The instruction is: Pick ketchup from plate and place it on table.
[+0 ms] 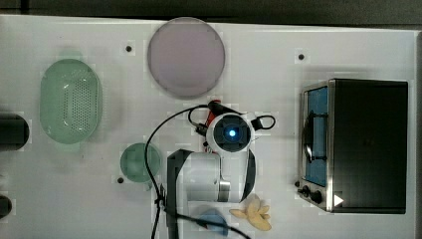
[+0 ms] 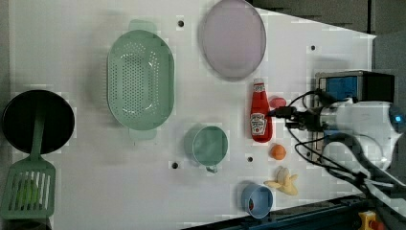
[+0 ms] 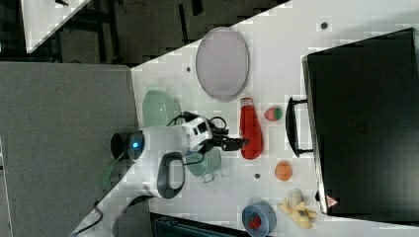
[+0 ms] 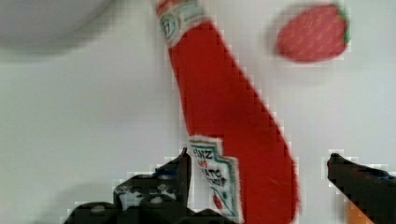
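On the tabletop [image 2: 95, 191], just beside the plate [image 2: 232, 38], the ketchup [image 2: 260, 112] lies released below the end effector's [image 4: 259, 168] wide-open, empty fingers; placing looks done, so next comes retreat.

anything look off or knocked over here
The ketchup lies flat on its side on the table, off the plate, rather than standing. The open gripper is above it. Nothing looks spilled or broken.
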Controlling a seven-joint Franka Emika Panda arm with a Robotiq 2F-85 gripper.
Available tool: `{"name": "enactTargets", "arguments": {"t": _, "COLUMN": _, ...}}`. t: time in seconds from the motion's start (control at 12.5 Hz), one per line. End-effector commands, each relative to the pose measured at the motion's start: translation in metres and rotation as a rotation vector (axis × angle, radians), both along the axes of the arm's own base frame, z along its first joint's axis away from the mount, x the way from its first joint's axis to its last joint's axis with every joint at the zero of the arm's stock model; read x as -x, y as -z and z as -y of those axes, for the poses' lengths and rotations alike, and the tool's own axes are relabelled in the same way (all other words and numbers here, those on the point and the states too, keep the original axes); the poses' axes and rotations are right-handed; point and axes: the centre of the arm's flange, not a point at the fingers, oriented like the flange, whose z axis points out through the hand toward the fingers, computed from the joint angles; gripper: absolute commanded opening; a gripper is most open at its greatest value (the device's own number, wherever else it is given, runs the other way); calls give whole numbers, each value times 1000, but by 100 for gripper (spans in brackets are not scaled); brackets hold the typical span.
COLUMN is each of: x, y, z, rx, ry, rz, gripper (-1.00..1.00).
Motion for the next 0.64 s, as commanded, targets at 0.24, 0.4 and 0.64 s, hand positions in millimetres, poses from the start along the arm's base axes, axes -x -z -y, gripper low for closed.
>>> {"name": "enactTargets", "arguments": {"t": 0.24, "x": -37, "y": -170, "z": -16, "rx": 16, "ry": 267, "rz": 98, "gripper": 100}}
{"name": "enactTargets", "arguments": {"t": 0.4, "x": -42, "y": -244, "z": -22, "rx": 13, "ry": 325, "rz": 160, "gripper": 100}}
{"name": "enactTargets", "arguments": {"t": 0.64, "x": -22, "y": -313, "z": -25, "rx": 33, "ry": 429, "rz": 79, "gripper": 100}}
